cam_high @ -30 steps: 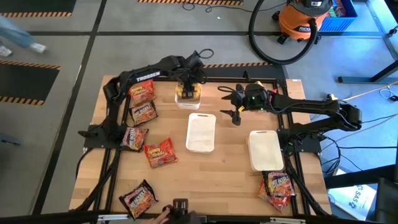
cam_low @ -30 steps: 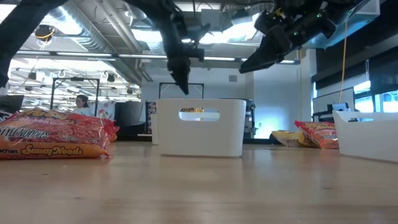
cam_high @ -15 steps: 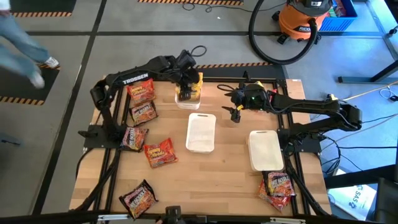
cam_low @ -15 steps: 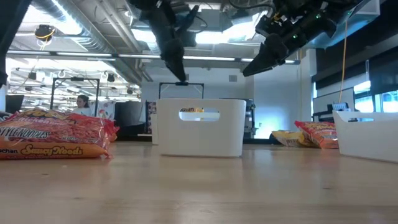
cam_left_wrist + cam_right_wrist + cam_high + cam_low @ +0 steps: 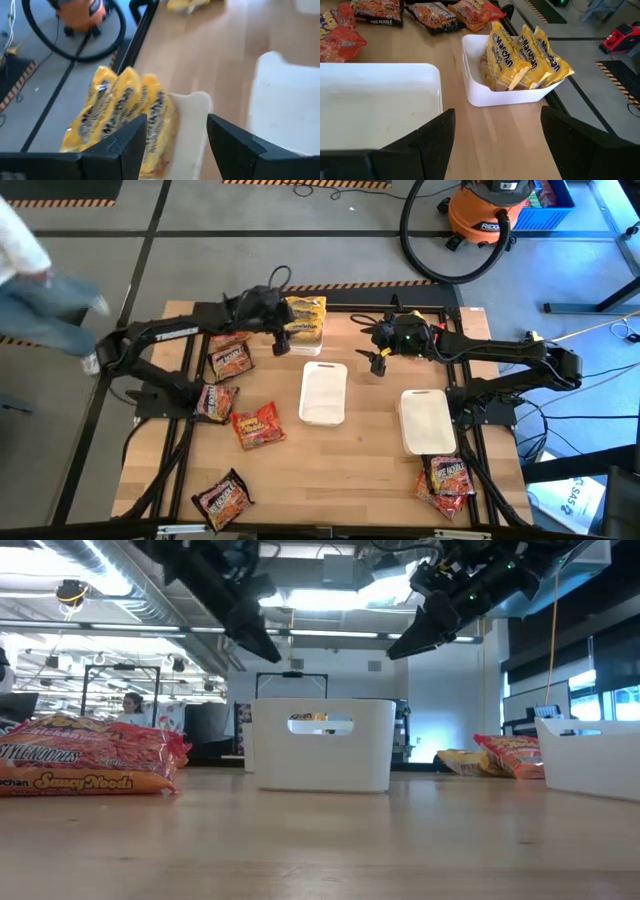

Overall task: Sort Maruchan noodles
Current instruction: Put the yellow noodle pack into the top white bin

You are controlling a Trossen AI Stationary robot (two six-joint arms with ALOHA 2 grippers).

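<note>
"What moved?"

"The left gripper (image 5: 279, 340) has pulled back from over the white tray (image 5: 303, 345) at the far edge of the worktop (image 5: 350, 460). Now it sits just beside the tray, fingers apart and empty."

"And the yellow noodle packets (image 5: 304, 317)?"

"You can see them in the tray now. Off the worktop, a person (image 5: 40, 290) has walked along the floor, I think; it's blurry."
</note>
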